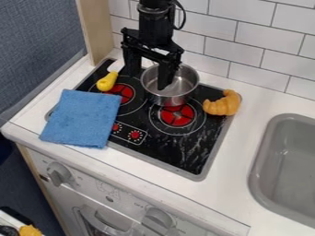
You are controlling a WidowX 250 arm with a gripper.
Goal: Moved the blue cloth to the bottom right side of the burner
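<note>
Blue cloth (83, 119) lies flat across the left edge of the black stovetop (184, 159), partly on the white desk (237, 184), beside the red control knobs. The end effector (148, 76) hangs over the back of the stovetop, its two fingers apart, one of them above the steel pot (167, 98). A yellow object (107, 81) rests on the stovetop between cloth and pot; a toy croissant (223, 104) sits at the right edge, near the grey sink (261, 156).

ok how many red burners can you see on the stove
2: one red burner by the blue cloth, another red burner in front of the metal pot; more may be hidden under either.
</note>
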